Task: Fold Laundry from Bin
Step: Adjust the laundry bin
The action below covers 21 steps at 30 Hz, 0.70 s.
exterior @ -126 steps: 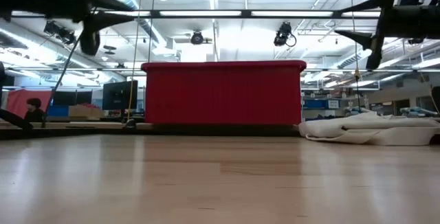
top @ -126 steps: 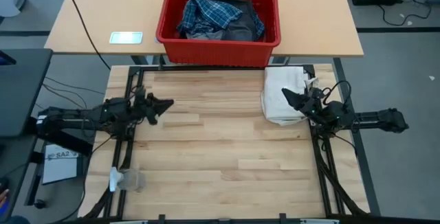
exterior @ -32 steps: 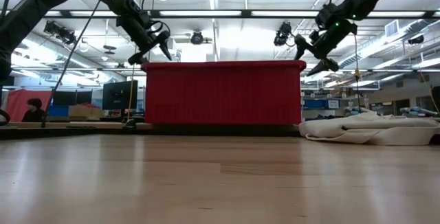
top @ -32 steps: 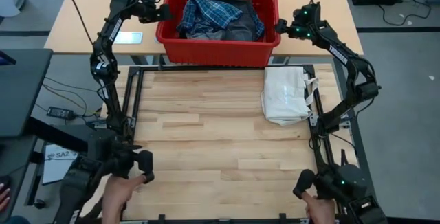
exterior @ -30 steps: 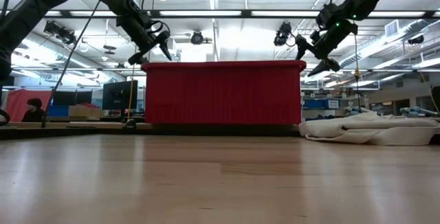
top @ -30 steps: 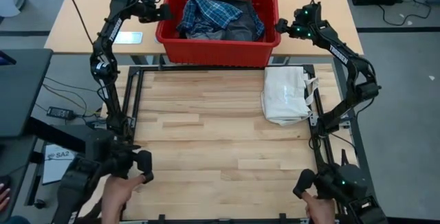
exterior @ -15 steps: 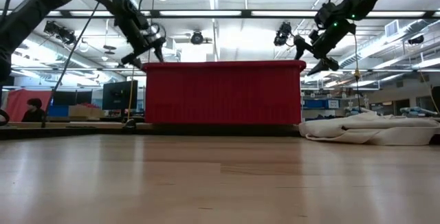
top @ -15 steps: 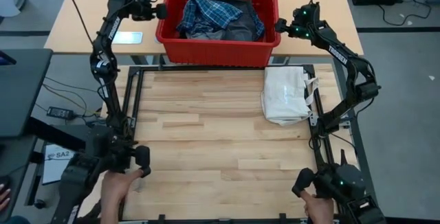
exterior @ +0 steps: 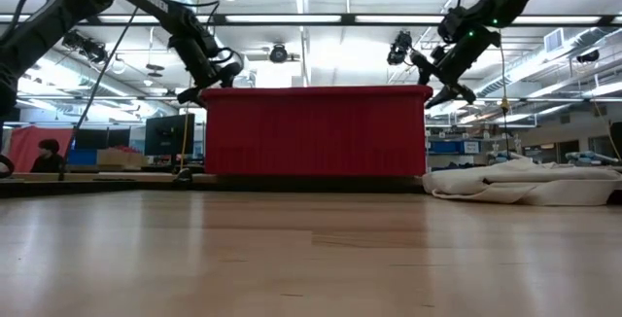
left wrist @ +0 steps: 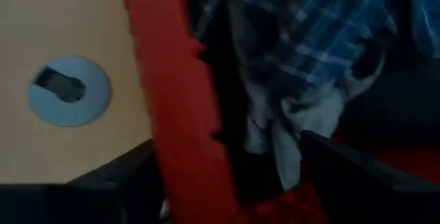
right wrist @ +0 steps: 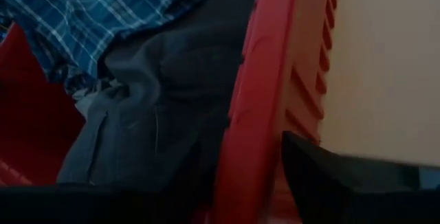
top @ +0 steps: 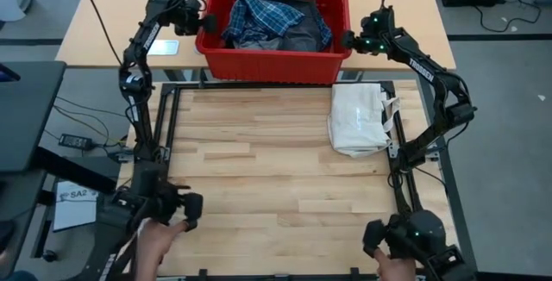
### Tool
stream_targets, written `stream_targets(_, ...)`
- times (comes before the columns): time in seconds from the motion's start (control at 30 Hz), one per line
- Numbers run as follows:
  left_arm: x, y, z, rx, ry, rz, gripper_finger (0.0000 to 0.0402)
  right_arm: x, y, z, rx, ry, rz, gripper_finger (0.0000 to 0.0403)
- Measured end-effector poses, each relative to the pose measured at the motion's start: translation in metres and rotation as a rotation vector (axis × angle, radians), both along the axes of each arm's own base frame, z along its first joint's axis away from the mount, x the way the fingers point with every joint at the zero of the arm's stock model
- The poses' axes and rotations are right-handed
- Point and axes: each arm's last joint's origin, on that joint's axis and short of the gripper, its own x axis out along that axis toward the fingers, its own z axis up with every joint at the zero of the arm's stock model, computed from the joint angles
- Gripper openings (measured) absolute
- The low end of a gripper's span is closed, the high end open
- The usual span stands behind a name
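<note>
- Red plastic bin at the far middle of the scene, on a pale tan surface just beyond a light wooden surface.
- Inside the bin, a heap of laundry: blue-and-white plaid shirt towards the bin's left, dark grey garment towards its right, both rumpled and touching. A pale grey piece under the plaid, seen from the left wrist.
- Left tool at the bin's left rim, arm reaching up along the left side of the wooden surface. Open — one dark finger outside the red wall, the other over the laundry inside, rim between them, neither clamped on it.
- Right tool at the bin's right rim, arm coming from the right side. Also open, astride the rim, with one finger outside the wall above the tan surface and nothing held.
- From table height, both tools level with the bin's top edge, one at each upper corner.
- White fabric bag lying crumpled on the right part of the wooden surface, near the bin but apart from it.
- Round blue-grey disc set in the tan surface just left of the bin.
- At the near edge, a person's hand on a second pair of dark arm handles — low in the overhead view.
</note>
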Motion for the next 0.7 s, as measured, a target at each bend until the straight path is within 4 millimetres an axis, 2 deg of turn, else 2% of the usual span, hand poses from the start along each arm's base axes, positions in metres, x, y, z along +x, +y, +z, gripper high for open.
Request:
stream_targets(0.23, 0.013, -0.008, -0.003, 0.019, 0.127, -0.072, 0.0164, 0.006, 0.006, -0.003, 0.059, 0.003, -0.016, 0.0132)
stream_targets(0.37, 0.013, -0.014, -0.005, -0.062, 0.126, -0.035, 0.0110, 0.008, 0.011, -0.004, 0.110, 0.004, -0.020, 0.0097)
stream_targets(0.57, 0.012, -0.029, -0.004, -0.157, 0.169, -0.084, 0.0106, 0.014, 0.027, 0.001, 0.115, 0.046, 0.057, 0.0094)
stream_targets(0.7, 0.016, -0.049, 0.007, -0.197, 0.195, -0.108, 0.0118, 0.016, 0.044, 0.006, 0.141, 0.096, 0.102, 0.0105)
